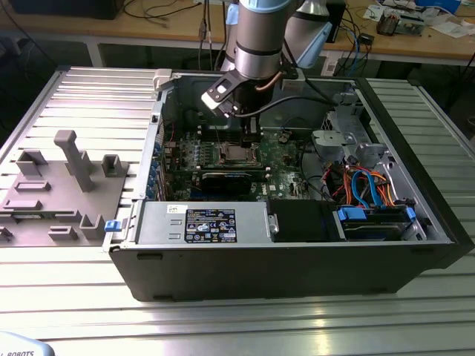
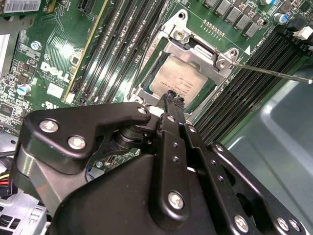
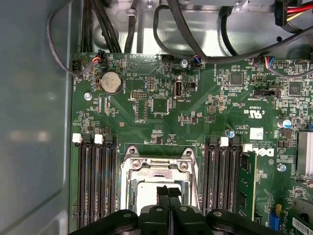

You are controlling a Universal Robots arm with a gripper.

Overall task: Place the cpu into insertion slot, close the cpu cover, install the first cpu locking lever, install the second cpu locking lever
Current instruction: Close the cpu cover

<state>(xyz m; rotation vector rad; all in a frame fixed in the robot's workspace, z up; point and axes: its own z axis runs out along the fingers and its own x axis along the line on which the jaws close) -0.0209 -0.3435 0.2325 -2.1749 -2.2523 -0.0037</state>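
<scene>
Jaws together; gripper [image 2: 173, 98] tips over cpu [image 2: 182, 81], seated inside lowered cpu cover [image 2: 195, 51]. Likely best: press down unlatched locking lever [image 2: 274, 72].

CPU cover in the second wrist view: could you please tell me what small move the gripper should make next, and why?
Probably shift the shut gripper sideways toward the thin lever and press it down. The cpu lies seated, the cpu cover seems lowered around it, yet that lever juts out free above the memory slots.
</scene>
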